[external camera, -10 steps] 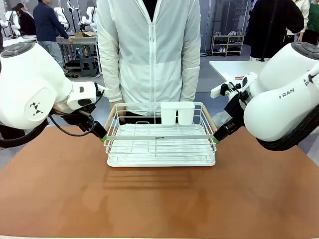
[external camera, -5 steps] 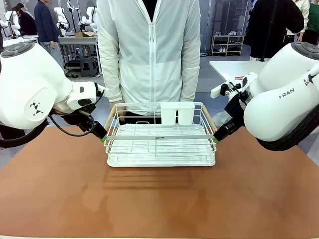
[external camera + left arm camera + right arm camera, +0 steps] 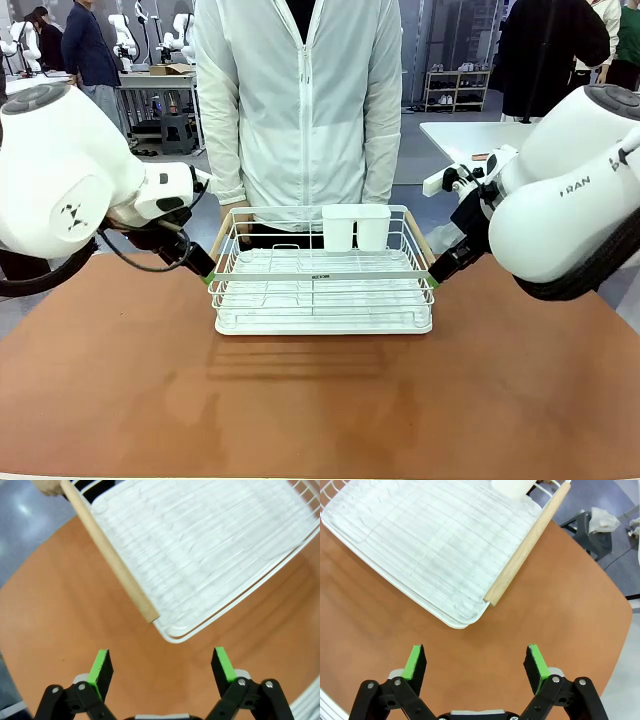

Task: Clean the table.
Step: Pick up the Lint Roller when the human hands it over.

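Note:
The table [image 3: 320,400] has a matte reddish-brown top and carries a white wire rack [image 3: 320,292] at its far middle. My left gripper [image 3: 207,277] sits at the rack's left end, and my right gripper [image 3: 432,273] at its right end. In the left wrist view my left gripper [image 3: 162,665] is open, just short of the rack's corner [image 3: 172,636] and its wooden handle [image 3: 107,555]. The right wrist view has my right gripper [image 3: 475,661] open too, a little back from the rack's corner [image 3: 460,622] and the other wooden handle [image 3: 527,545]. Neither gripper holds anything.
A person in a white jacket [image 3: 300,100] stands right behind the rack, one hand [image 3: 238,210] by its left handle. A white two-part cup holder [image 3: 356,226] hangs on the rack's far rim. A white-topped table [image 3: 470,135] stands at the back right. The near tabletop is bare.
The left arm's body has shifted very slightly. The rack and both grippers stay where they were.

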`<state>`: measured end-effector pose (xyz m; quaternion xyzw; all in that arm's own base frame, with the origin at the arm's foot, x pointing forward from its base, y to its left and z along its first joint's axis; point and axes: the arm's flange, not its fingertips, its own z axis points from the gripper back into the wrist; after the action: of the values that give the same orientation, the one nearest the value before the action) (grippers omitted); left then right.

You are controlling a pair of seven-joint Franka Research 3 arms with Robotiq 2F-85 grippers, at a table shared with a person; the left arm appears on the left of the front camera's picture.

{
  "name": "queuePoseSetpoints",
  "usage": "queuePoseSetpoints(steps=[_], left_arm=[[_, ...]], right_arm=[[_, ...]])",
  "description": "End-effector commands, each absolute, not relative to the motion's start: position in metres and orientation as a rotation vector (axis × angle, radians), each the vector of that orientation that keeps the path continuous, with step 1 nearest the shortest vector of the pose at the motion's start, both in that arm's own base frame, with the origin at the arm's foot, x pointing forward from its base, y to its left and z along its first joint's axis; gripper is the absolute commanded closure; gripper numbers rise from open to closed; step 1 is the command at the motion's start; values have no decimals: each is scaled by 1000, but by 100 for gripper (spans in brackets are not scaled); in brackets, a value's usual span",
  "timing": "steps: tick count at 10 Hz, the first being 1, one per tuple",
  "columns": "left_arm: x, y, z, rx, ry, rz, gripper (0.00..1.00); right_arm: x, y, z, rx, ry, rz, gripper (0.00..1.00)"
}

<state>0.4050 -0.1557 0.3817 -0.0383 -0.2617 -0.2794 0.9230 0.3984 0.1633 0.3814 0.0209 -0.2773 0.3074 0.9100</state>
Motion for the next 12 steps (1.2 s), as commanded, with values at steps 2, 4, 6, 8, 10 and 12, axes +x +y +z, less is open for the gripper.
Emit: queuePoseSetpoints(steps=[2,4,6,8,10,12], left_arm=[[423,-97,476,-334,-499,-396,0],[423,-25,509,-661,-400,-337,0],[422,51,521,-841,-347,-283,0],[415,141,517,-978,-424,-173,0],[396,202,504,-1067,-521,-56,0],[384,230,495,-1131,-509,49,0]], right_arm=[[414,99,470,379,-487,528,0],[422,38,498,715,-356,389,0],[419,-29,501,984,-314,225,0],[407,-102,491,1164,-299,74,0],[394,-150,476,1227,-320,-16,0],[392,-169,456,1267,-301,-67,0]])
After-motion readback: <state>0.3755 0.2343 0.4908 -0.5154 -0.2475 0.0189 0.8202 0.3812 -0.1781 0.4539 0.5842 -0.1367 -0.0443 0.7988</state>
